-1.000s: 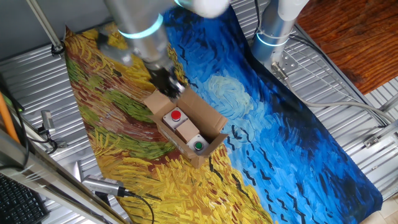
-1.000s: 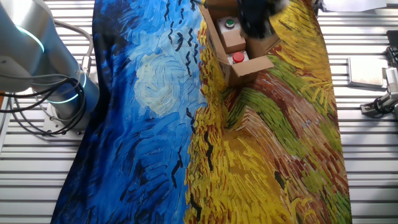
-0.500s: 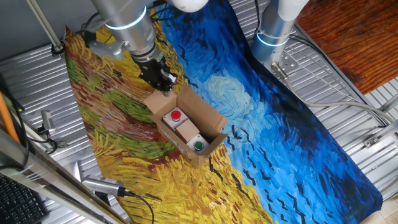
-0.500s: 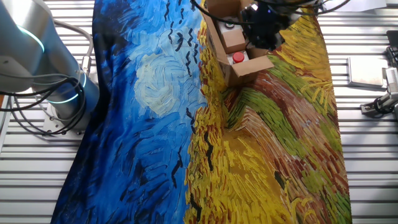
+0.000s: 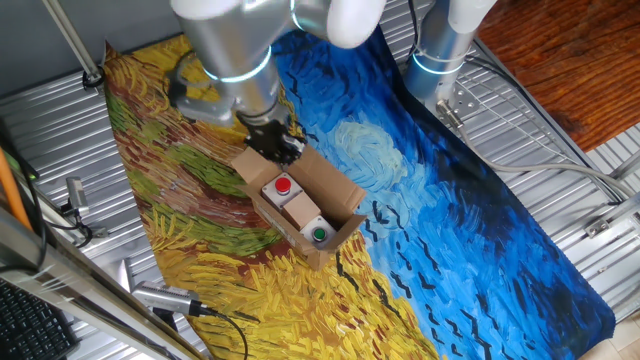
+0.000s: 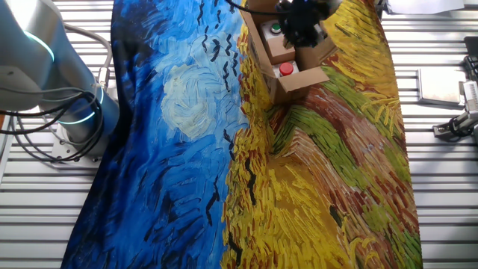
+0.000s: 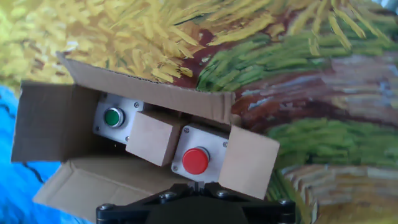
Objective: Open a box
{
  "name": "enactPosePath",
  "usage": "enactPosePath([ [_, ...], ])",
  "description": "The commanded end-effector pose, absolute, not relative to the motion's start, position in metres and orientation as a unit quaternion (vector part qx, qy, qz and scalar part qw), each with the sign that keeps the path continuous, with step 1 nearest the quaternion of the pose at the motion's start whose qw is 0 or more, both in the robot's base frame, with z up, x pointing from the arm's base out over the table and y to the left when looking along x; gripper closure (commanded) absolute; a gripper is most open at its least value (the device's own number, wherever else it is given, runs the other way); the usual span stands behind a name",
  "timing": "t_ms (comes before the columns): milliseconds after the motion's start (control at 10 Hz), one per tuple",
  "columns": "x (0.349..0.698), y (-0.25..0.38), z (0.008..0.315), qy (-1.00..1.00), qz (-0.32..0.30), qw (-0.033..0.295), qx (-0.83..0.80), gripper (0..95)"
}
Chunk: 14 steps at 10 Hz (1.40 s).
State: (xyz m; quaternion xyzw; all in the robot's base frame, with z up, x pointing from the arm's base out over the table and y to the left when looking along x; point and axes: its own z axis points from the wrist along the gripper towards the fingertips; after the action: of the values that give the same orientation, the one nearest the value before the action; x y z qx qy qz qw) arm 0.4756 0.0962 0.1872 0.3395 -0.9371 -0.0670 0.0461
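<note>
Hand view: fingers (image 7: 194, 194) above box (image 7: 155, 140).

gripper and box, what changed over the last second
The gripper swung away from the box toward the yellow side of the cloth half a second ago, then came back; it now hangs over the long flap by the red button. It took hold of nothing. The box, its open flaps, the red button and the green button stayed put.
</note>
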Motion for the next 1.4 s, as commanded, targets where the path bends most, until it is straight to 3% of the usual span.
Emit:
enactPosePath([
  [100,0.496,-0.002,0.195,-0.927,-0.080,0.033,0.364,95.0],
  [300,0.501,-0.041,0.191,-0.913,-0.080,0.032,0.399,95.0],
  [1400,0.484,-0.030,0.171,-0.948,-0.091,0.033,0.305,95.0],
])
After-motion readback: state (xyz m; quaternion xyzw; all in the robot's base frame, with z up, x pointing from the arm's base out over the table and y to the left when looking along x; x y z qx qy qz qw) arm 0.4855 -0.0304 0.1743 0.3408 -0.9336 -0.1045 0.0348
